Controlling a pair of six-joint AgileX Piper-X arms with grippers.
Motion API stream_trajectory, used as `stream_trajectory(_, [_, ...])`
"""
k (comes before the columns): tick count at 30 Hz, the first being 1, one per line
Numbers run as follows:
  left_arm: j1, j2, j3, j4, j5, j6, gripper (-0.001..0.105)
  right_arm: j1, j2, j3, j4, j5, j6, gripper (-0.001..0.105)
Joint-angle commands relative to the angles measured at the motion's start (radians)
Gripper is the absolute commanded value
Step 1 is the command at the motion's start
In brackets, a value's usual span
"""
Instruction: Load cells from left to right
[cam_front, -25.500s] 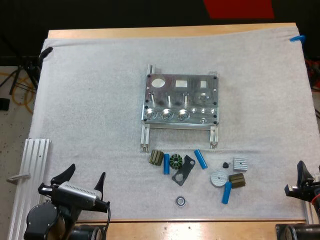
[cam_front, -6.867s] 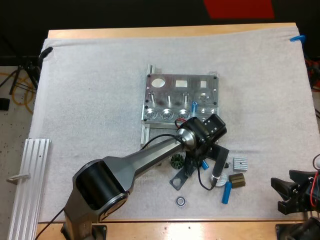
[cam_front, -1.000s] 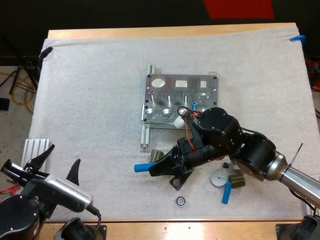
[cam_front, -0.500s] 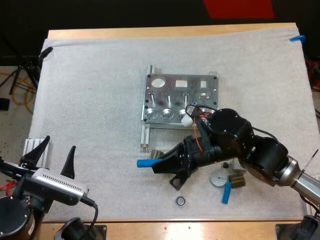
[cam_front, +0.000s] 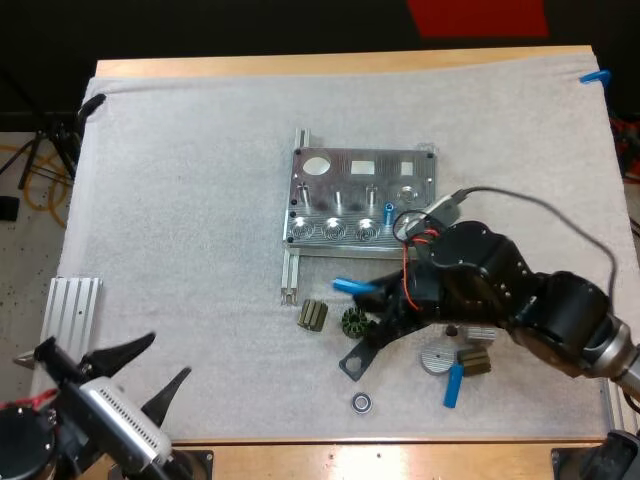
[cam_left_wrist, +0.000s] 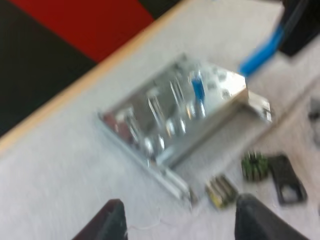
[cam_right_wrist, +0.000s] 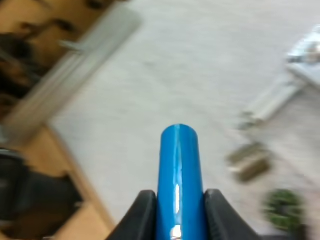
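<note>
The fingers (cam_right_wrist: 144, 212) of the right gripper (cam_right_wrist: 179, 202) press from both sides on a smooth, glossy bright blue cylinder (cam_right_wrist: 179, 165), which sticks straight out from between them; its rear end is hidden in their grip. In the high view this held cylinder (cam_front: 348, 286) has its long axis running roughly left to right. Its free end points towards the view's left, above the white mat (cam_front: 180, 200) just in front of the near edge of the silver metal fixture (cam_front: 362, 200). Below it lie an olive ribbed block (cam_front: 313, 315) and a dark green toothed ring (cam_front: 352, 322). A second, shorter blue cylinder (cam_front: 389, 212) stands upright in the fixture's front row, and a third blue cylinder (cam_front: 453, 385) lies on the mat near a round silver disc (cam_front: 436, 356). The right arm covers part of a flat black bracket (cam_front: 360, 352) and whatever lies on the mat just beyond it. A small bearing ring (cam_front: 361, 402) sits near the worktop's front edge. The left gripper (cam_front: 165, 358) hangs at the near left corner, its fingers (cam_left_wrist: 107, 222) spread wide on nothing, facing the fixture.
</note>
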Motion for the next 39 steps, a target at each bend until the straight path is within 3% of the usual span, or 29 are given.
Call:
stream_trajectory(1, [0.000, -0.016, -0.003, 0.052, 0.005, -0.017, 0.047, 0.000, -0.013, -0.034, 0.055, 0.089, -0.031, 0.000])
stream_trajectory(8, [0.000, -0.083, 0.033, 0.084, -0.087, -0.056, 0.047, 0.000, -0.005, -0.083, 0.104, 0.265, -0.042, 0.000])
stream_trajectory(13, [0.000, -0.119, 0.125, 0.037, -0.097, -0.108, 0.047, 0.000, 0.043, -0.098, 0.121, 0.280, -0.042, 0.000])
stream_trajectory(17, [0.000, -0.142, 0.194, -0.059, -0.211, -0.146, 0.047, 0.000, 0.119, -0.170, 0.224, 0.328, -0.064, 0.000])
stream_trajectory(24, [0.000, -0.142, 0.214, -0.101, -0.258, -0.114, 0.047, -0.002, 0.204, -0.274, 0.336, 0.389, -0.101, 0.000])
stream_trajectory(25, [0.000, -0.142, 0.214, -0.101, -0.241, -0.109, 0.047, -0.004, 0.217, -0.289, 0.356, 0.402, -0.105, 0.000])
stream_trajectory(29, [0.000, -0.142, 0.214, -0.101, -0.003, -0.120, 0.047, -0.054, 0.263, -0.338, 0.425, 0.402, -0.109, 0.000])
stream_trajectory(36, [0.000, -0.142, 0.214, -0.123, 0.069, -0.118, 0.047, -0.132, 0.387, -0.431, 0.489, 0.374, -0.230, 0.000])
stream_trajectory(39, [0.000, -0.142, 0.214, -0.131, 0.157, -0.118, 0.047, -0.146, 0.472, -0.499, 0.524, 0.419, -0.282, 0.000])
